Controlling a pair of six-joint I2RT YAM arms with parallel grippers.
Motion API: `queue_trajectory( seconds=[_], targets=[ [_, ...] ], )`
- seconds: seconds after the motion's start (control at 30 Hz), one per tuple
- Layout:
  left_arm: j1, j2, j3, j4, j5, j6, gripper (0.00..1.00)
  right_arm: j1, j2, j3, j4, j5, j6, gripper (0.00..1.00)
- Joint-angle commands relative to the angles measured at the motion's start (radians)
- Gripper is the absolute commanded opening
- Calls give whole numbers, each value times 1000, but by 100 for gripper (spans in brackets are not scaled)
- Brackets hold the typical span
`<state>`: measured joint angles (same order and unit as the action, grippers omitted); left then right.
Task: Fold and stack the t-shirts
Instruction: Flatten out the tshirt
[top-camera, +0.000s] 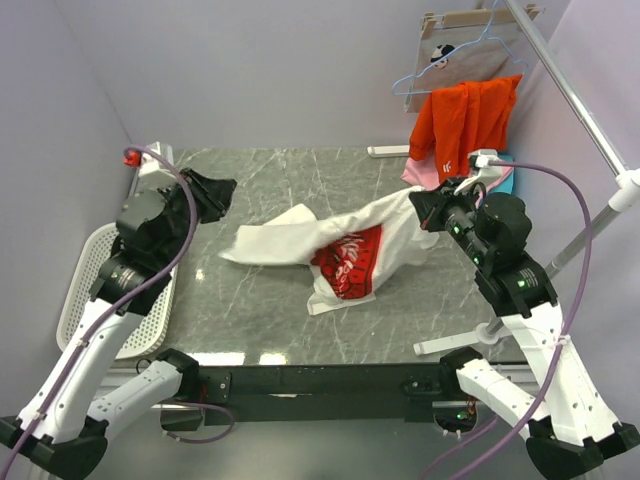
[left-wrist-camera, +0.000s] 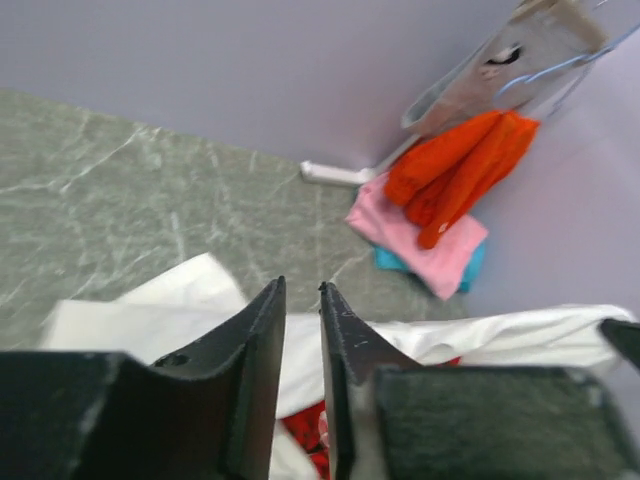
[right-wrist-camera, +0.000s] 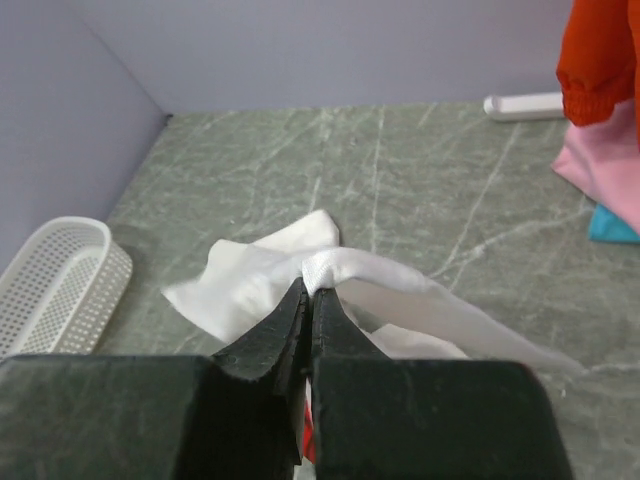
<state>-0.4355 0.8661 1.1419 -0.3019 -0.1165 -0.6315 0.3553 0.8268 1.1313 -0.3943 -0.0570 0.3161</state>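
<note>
The white t-shirt (top-camera: 290, 242) lies crumpled at the centre of the table (top-camera: 260, 170). Its 3 o'clock edge is pinched and held up by the right gripper (right-wrist-camera: 308, 292), jaws clamped on the cloth. The left gripper (left-wrist-camera: 300, 292) is held raised at 9 o'clock of the shirt, jaws slightly apart and empty. The pink t-shirt (left-wrist-camera: 415, 235) and teal t-shirt (left-wrist-camera: 472, 268) are piled at 1 o'clock. Spreading flat is judged the step in hand. A left grasp of the 9 o'clock edge is called for next.
</note>
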Motion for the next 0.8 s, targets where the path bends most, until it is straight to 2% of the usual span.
queue_trajectory(
  seconds=[0.0,0.2,0.23,0.3,0.33,0.43,0.77],
  targets=[
    [3,45,-109,-27,-58,18,24,-6,8,-30,5,51,-20,0],
    [1,111,-313,82,-8,-11,41,-6,26,-33,-14,55,-44,0],
    [1,122,-347,133,-12,-17,55,-6,29,-34,-11,55,-46,0],
    [3,160,-433,184,-58,-36,62,-6,40,-42,-9,55,-49,0],
    [1,177,-451,211,-80,-42,72,-6,41,-47,-6,55,-49,0],
    [3,261,-479,205,-124,-76,74,-6,54,-59,8,55,-49,0],
    [1,480,-482,224,-173,-160,71,-7,74,-88,35,52,-49,0]
  ],
)
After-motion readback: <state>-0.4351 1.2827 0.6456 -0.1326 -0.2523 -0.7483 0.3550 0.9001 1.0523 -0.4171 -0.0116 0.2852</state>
